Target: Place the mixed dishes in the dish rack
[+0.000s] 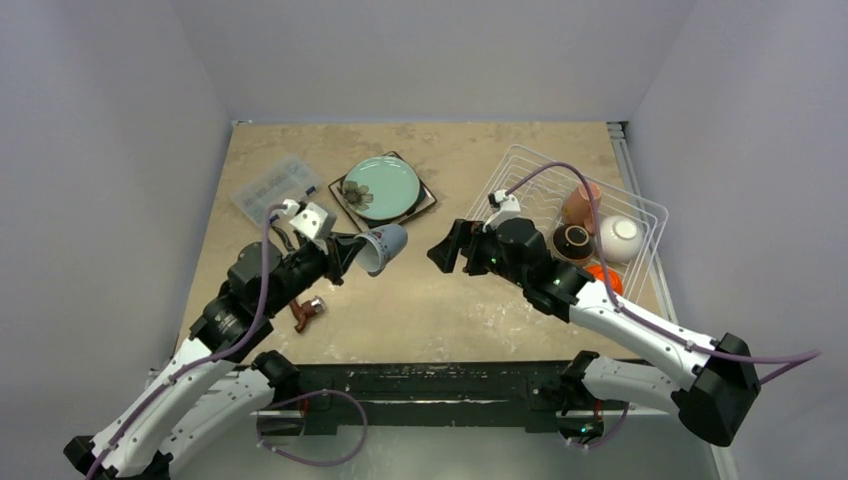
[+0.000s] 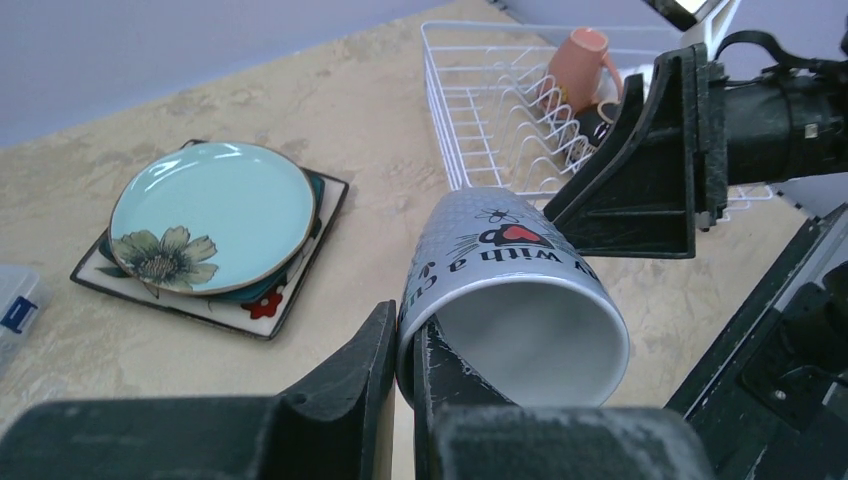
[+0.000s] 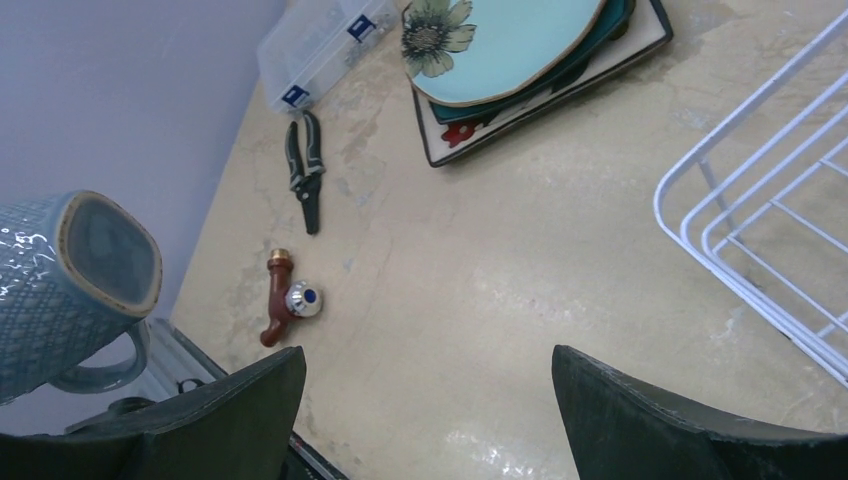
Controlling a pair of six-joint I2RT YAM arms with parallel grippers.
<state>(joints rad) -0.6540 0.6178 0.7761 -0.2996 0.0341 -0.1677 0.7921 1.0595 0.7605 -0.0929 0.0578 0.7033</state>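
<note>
Left gripper (image 1: 352, 256) is clamped on the rim of the pale blue mug (image 1: 384, 247), holding it tipped on its side in the air, well left of the dish rack (image 1: 530, 165). Right gripper (image 1: 448, 252) hangs between mug and rack, jaws wide apart, just off the rack's left edge

Printed in black along the side of the pale blue mug (image 2: 505, 290): "with a", followed by a few letters cut off by the curve, perhaps "cu". Next to the words, a red heart and a small insect drawing. Two blue labels on the clear plastic box (image 3: 320, 45), too small to read.
</note>
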